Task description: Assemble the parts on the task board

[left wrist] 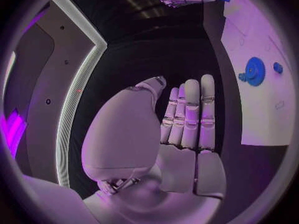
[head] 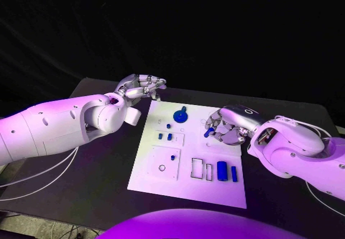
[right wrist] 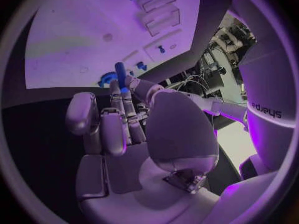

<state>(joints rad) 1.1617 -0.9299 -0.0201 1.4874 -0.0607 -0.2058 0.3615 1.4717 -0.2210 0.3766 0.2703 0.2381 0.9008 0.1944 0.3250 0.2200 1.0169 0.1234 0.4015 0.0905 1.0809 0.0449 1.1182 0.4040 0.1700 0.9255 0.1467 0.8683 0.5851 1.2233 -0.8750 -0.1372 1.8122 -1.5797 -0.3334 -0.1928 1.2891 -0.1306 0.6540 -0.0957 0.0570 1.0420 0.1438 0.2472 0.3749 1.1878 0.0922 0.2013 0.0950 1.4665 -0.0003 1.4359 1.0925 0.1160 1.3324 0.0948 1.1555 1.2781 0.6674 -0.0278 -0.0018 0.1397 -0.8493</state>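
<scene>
The white task board (head: 188,185) lies in the middle of the black table. My right hand (head: 229,127) hovers over the board's right side and pinches a short blue peg (head: 208,132) in its fingertips; the peg (right wrist: 120,73) sticks out past the fingers toward the board. A blue gear (head: 180,117) sits on the board's far part, left of that hand. My left hand (head: 141,87) is off the board's far left corner with nothing in it. Its fingers (left wrist: 190,114) lie straight, side by side.
Two small blue pieces (head: 164,135) stand in a frame near the board's middle. A thick blue cylinder (head: 222,171) and a thin one (head: 234,173) lie by the rectangular slots (head: 198,168) on the near right. Bare black table (head: 107,164) surrounds the board.
</scene>
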